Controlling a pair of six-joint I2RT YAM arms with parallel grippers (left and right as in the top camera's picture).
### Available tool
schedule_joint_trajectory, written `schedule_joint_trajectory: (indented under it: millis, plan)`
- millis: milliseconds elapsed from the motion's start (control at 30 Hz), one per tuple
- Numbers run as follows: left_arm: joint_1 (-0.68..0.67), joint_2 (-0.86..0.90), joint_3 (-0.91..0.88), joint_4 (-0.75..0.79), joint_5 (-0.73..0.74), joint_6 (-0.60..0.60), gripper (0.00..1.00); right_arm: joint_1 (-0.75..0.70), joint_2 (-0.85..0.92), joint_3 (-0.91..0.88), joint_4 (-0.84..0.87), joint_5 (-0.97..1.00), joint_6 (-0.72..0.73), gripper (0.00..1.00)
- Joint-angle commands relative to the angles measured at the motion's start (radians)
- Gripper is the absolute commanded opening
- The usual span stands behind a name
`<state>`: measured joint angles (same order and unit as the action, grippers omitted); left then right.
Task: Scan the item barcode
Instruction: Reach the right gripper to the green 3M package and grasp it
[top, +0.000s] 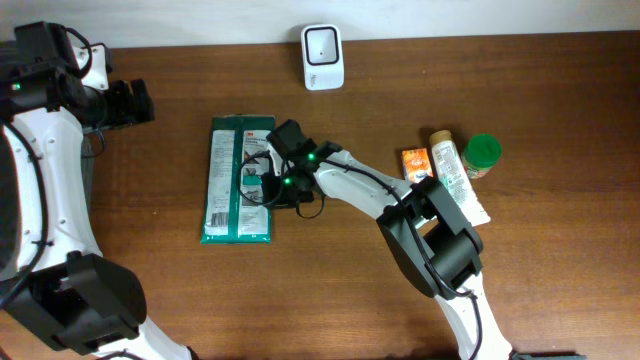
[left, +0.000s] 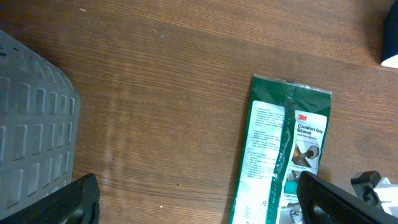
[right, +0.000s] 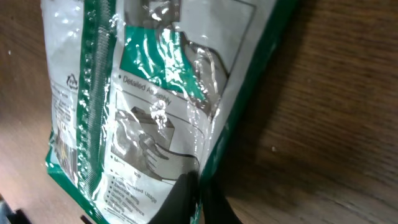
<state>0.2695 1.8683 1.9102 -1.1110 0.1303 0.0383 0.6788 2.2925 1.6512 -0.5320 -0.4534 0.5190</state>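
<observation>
- We see a dark brown wooden tabletop (top: 540, 90) with fine grain, meeting a pale wall (top: 480, 15) along its far edge.
- Near the far left corner, the left gripper (top: 140, 103) hangs above the wood with its jaws spread wide and nothing between them.
- Its wrist camera shows a grey mesh basket wall (left: 31, 124) at the left of the view; we cannot tell what it stands on.
- Left of the tabletop's centre lies the green and white plastic glove packet (top: 238, 180), flat, its long side running from the far edge towards the near one.
- The right gripper (top: 268, 188) sits at the packet's right edge, its black fingers (right: 183, 193) pressed together on the crinkled film there.
- A white rounded scanner (top: 322, 57) stands at the far edge, beyond the packet and well apart from it.
- Towards the right edge we find a small orange box (top: 416, 163), a white bottle with a tan cap (top: 455, 170) lying just beside it, and a green-lidded jar (top: 482, 155) next to that.
</observation>
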Motion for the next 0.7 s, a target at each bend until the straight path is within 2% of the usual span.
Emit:
schedule_joint_trajectory:
  millis: [0,67,167,300,400,433,533,567,600,633,667]
  plan:
    - [0.0,-0.006,0.006,0.002,0.003,0.015,0.99,0.0,0.054,-0.023,-0.02,0.071,-0.005,0.04]
    - [0.0,-0.006,0.006,0.002,0.003,0.015,0.99,-0.008,0.035,-0.022,-0.06,0.093,-0.005,0.04]
    - [0.0,-0.006,0.006,0.002,0.003,0.015,0.99,-0.049,-0.01,0.005,-0.205,0.177,-0.006,0.04]
    - [0.0,-0.006,0.006,0.002,0.003,0.015,0.99,-0.114,-0.018,0.042,-0.377,0.266,-0.085,0.04]
    - [0.0,-0.006,0.006,0.002,0.003,0.015,0.99,-0.18,-0.018,0.077,-0.446,0.177,-0.182,0.04]
    - [0.0,-0.006,0.006,0.002,0.003,0.015,0.99,-0.217,-0.018,0.108,-0.483,0.101,-0.259,0.04]
    - [0.0,-0.006,0.006,0.002,0.003,0.015,0.99,-0.293,-0.018,0.181,-0.542,-0.032,-0.397,0.15]
    - [0.0,-0.006,0.006,0.002,0.003,0.015,0.99,-0.314,-0.018,0.196,-0.552,-0.068,-0.432,0.23]
    - [0.0,-0.006,0.006,0.002,0.003,0.015,0.99,-0.338,-0.018,0.201,-0.554,-0.102,-0.469,0.42]
    - [0.0,-0.006,0.006,0.002,0.003,0.015,0.99,-0.355,-0.018,0.2,-0.553,-0.105,-0.48,0.55]
    - [0.0,-0.006,0.006,0.002,0.003,0.015,0.99,-0.375,-0.013,0.2,-0.544,-0.104,-0.486,0.62]
